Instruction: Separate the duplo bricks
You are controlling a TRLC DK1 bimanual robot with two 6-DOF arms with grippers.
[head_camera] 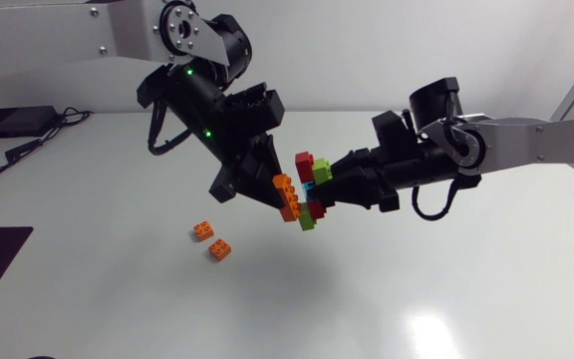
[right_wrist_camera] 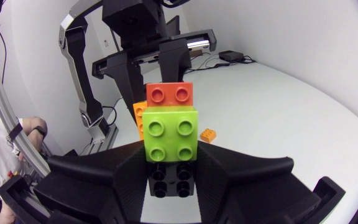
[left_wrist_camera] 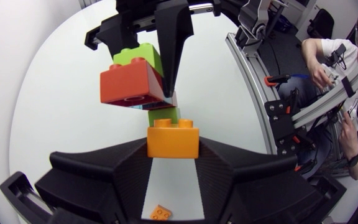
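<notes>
White table is mostly backdrop for this one, since both arms meet in the air over the middle of it. The left gripper has its fingers closed on an orange brick at the left end of the brick stack. From its own wrist cam the brick sits square between both fingers, touching a lime brick just ahead. The right gripper clamps the stack from the right, pinching a black brick, with a red brick beyond it. Two loose orange bricks lie on the table, nearer and to the left.

So this looks like the pull-off for the next orange one. Best bet is probably to peel it: tilt the left wrist so one row of studs lets go first, instead of yanking straight apart. The right side is holding the black piece, a few layers from the seam, so a hard pull could split the stack somewhere else. Slow and firm, then drop it by the loose ones.
</notes>
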